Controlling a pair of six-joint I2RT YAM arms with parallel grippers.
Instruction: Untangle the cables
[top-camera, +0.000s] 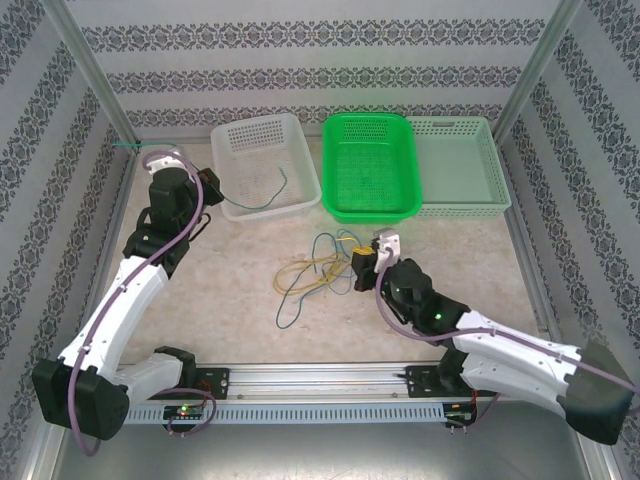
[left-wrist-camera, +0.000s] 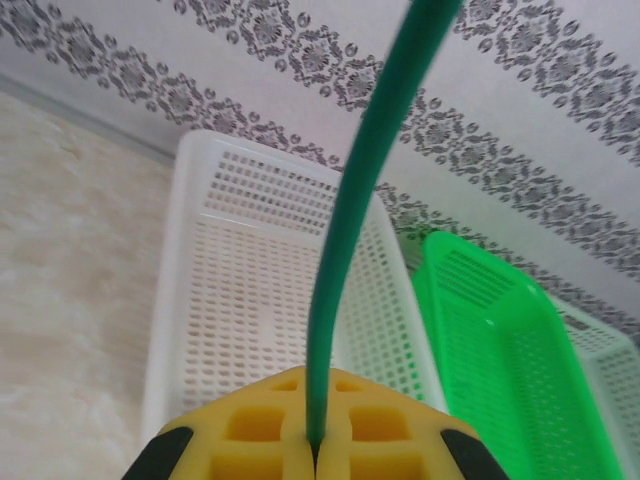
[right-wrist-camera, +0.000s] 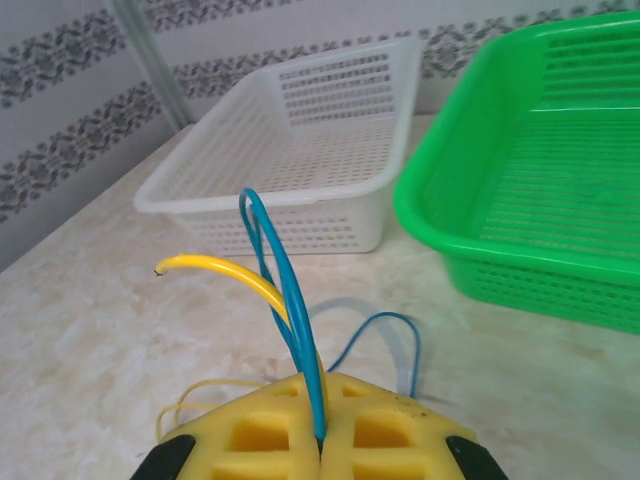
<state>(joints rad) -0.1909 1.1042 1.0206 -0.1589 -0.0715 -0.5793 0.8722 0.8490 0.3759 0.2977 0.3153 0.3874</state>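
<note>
Right fingers (right-wrist-camera: 255, 435) pinching blue cable (right-wrist-camera: 290, 290) | left fingers (left-wrist-camera: 260, 440) pinching green cable (left-wrist-camera: 345, 220) by white basket (top-camera: 250, 150), upper left | tangle (top-camera: 315, 270) at centre of table (top-camera: 240, 280) unsorted; most of the job remains

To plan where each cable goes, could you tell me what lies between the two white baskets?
The green basket lies between the left white basket and the right white basket, seen in the top external view.
</note>
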